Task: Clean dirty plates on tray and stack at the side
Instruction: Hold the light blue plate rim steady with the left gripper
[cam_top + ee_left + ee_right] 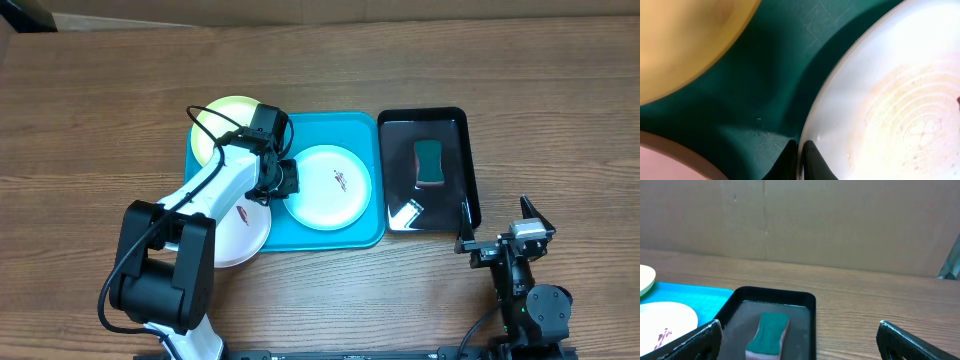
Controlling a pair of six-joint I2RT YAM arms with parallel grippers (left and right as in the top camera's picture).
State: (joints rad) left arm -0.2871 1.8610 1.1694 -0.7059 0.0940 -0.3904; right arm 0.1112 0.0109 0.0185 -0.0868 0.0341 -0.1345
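Note:
On the turquoise tray (360, 125) lies a white plate (328, 187) with a reddish smear. My left gripper (290, 178) is at this plate's left edge. In the left wrist view the gripper (801, 160) is shut on the rim of this plate (890, 100), one finger on each side. A yellow-green plate (225, 125) lies at the tray's back left corner. A white plate (240, 225) with a smear overhangs the tray's front left corner, partly under my left arm. My right gripper (505, 245) stands open near the front right, holding nothing.
A glossy black tray (465, 150) sits right of the turquoise one. It holds a green sponge (429, 162). Bare wooden table surrounds both trays. The right wrist view faces the sponge (767, 335) from the front.

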